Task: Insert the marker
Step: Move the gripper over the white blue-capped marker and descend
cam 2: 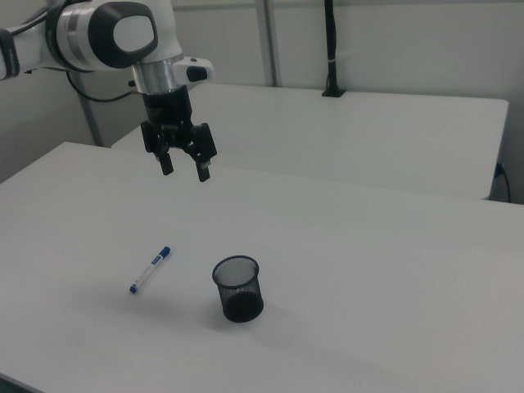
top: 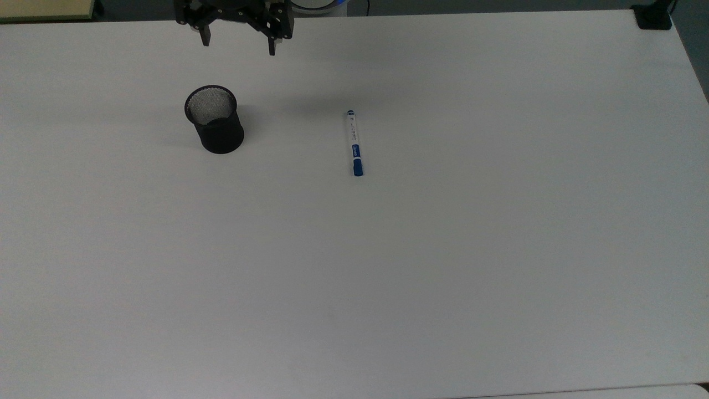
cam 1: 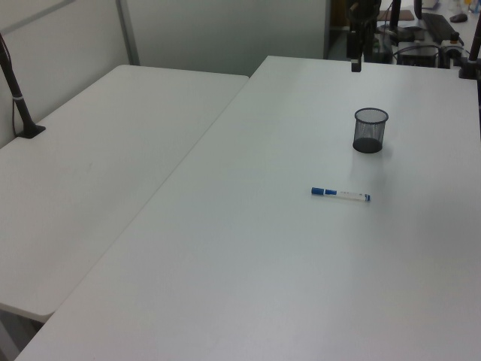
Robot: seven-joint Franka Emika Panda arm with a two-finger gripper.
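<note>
Nothing is held yet: your gripper (cam 2: 185, 171) hangs high above the table (top: 443, 277) with its fingers spread apart, while the marker (top: 354, 143) lies flat on the bare surface, well apart from the black mesh cup (top: 214, 119) and to the top view's right of it. To do the pickup well, you should bring the fingers down astride the white barrel near its middle, turned across its length, and close squarely. That way the marker should tip little when you lift it toward the cup's mouth.
</note>
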